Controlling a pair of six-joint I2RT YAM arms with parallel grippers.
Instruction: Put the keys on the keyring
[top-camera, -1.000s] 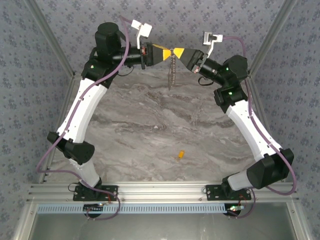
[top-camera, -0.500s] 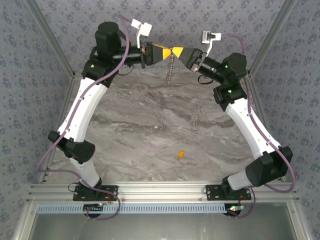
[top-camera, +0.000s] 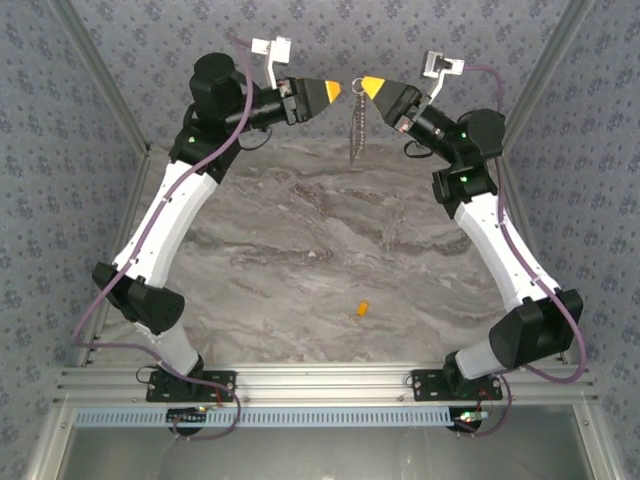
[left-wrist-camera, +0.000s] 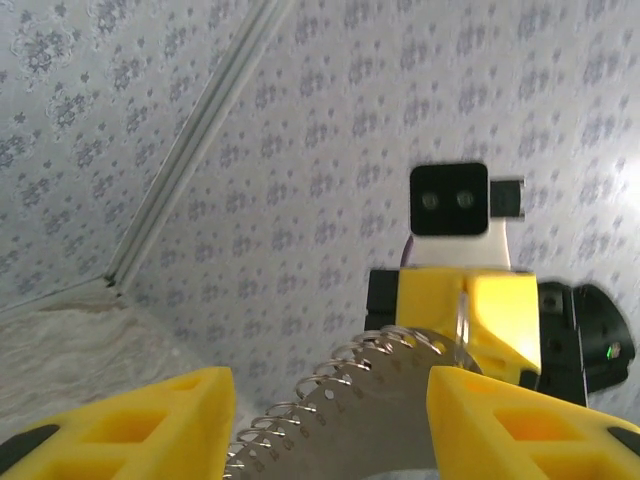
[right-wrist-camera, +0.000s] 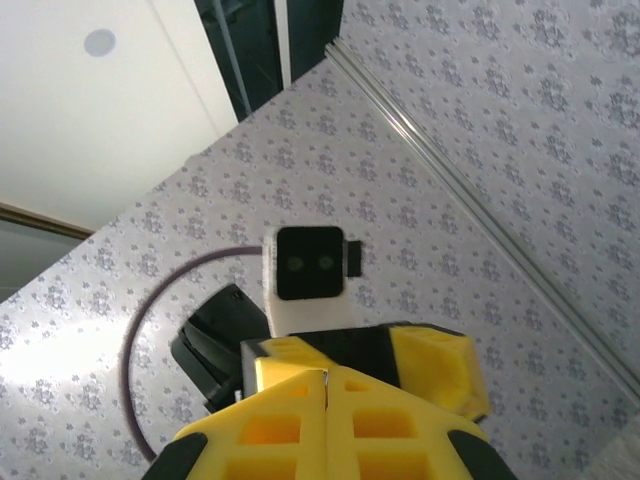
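Up over the far edge of the table (top-camera: 300, 240), the right gripper (top-camera: 368, 84) is pressing its yellow wedge fingers (right-wrist-camera: 300, 395) together, pinching the top of the keyring (top-camera: 354, 130), a grey strip with a wire spiral through its holes, dangling straight down. The left gripper (top-camera: 332, 91), clamped on that strip a second ago, is now standing spread and backed away. Below, the tiny orange oblong piece is lying unmoved on its veined marble, well apart.
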